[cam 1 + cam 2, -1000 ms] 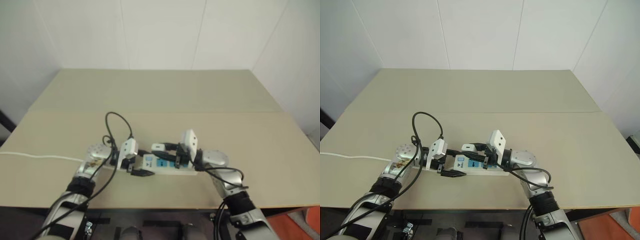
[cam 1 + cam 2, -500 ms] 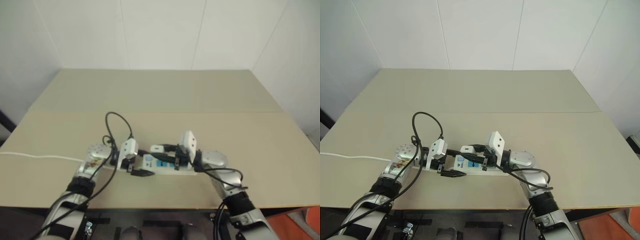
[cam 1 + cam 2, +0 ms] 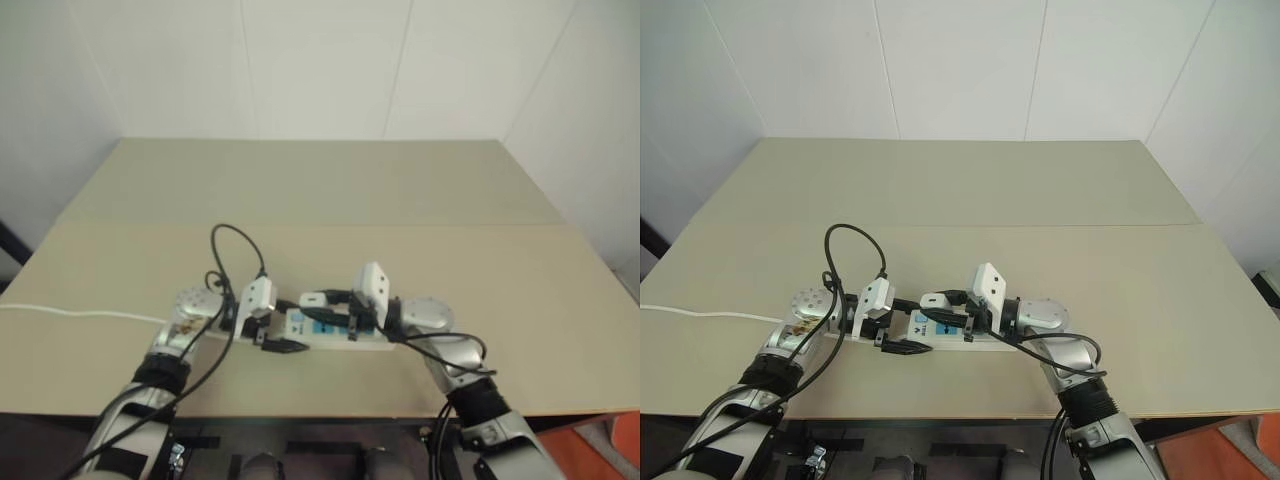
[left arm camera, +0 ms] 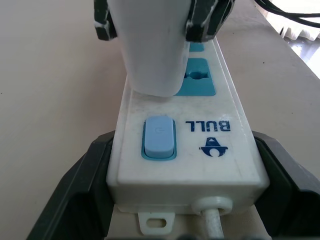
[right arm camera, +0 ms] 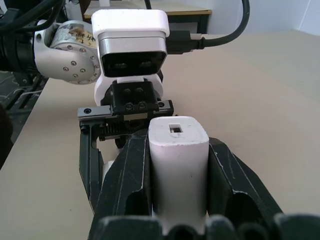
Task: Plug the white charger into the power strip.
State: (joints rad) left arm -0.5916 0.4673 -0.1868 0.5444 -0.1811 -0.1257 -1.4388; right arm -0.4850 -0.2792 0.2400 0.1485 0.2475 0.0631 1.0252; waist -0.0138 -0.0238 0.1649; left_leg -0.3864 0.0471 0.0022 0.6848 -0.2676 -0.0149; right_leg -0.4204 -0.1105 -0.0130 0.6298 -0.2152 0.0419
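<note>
The power strip (image 3: 340, 336) lies near the table's front edge, a long white bar with blue sockets (image 4: 200, 83) and a blue switch (image 4: 159, 137). My left gripper (image 3: 283, 326) is shut on its switch end, one black finger (image 4: 75, 195) on each side. My right gripper (image 3: 945, 299) is shut on the white charger (image 5: 178, 160) and points left. The charger (image 4: 152, 45) stands over the strip, its lower end at the top face between the switch and the first socket. Its prongs are hidden.
The strip's thin white cord (image 3: 70, 314) runs off the table's left side. A black cable loop (image 3: 235, 245) rises from my left wrist. The beige table (image 3: 320, 190) stretches back to white walls, and its front edge is just below the strip.
My right gripper has turned slightly and edged a little left with the charger. The left gripper and the strip have not moved.
</note>
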